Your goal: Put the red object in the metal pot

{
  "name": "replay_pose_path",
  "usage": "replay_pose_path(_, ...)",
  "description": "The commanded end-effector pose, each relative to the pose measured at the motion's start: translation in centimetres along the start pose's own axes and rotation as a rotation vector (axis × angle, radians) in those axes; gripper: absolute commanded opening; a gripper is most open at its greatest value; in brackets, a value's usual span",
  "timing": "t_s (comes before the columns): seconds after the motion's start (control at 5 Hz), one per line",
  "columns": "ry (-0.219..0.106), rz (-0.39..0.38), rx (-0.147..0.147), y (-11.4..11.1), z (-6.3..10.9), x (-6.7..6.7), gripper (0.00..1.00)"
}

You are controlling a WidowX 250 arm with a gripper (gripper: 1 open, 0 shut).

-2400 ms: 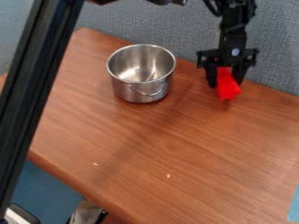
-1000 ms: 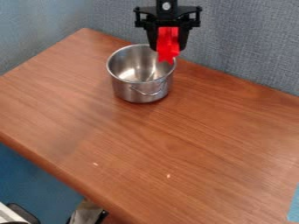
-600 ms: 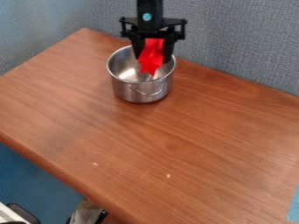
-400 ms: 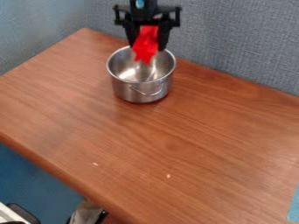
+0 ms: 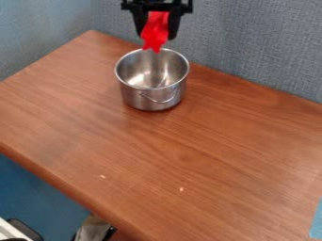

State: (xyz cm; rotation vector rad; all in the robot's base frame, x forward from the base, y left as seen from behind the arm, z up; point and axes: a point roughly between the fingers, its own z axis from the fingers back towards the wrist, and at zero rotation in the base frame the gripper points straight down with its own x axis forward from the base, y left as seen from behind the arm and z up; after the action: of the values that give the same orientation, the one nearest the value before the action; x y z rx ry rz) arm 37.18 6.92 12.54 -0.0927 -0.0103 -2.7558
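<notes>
The red object [image 5: 153, 30] is a bright red cloth hanging almost upright between the black fingers of my gripper [image 5: 156, 17]. The gripper is shut on it at the top edge of the camera view, and most of the arm is cut off above. The metal pot [image 5: 152, 79] is a shiny round steel pot with a thin wire handle at its front. It stands on the wooden table, just below and in front of the cloth. The cloth's lower end hangs above the pot's far rim and clear of it. The inside of the pot shows only reflections.
The brown wooden table [image 5: 189, 160] stretches toward the front and right of the pot. Its left corner and front edge drop off to a blue floor. A grey-blue wall stands close behind the pot and gripper.
My gripper carried the red cloth leftward over the pot, dipped it toward the opening, then rose again. The cloth now hangs higher than it did half a second ago. The pot has not moved.
</notes>
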Motion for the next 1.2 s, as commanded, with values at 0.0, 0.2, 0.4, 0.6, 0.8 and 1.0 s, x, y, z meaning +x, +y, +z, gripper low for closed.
replay_pose_path(0.0,0.038,0.09,-0.027,-0.9,1.6,-0.5,0.0)
replay_pose_path(0.2,0.01,0.175,-0.059,-1.9,1.3,-0.4,0.0)
replay_pose_path(0.4,0.004,0.197,-0.088,-2.5,-0.1,0.5,0.0)
replay_pose_path(0.6,-0.007,0.219,-0.1,-2.9,-1.2,1.3,0.0)
replay_pose_path(0.8,-0.009,0.263,-0.106,-2.4,-1.0,1.5,0.0)
replay_pose_path(1.0,-0.01,0.3,-0.115,-1.9,-0.8,1.9,0.0)
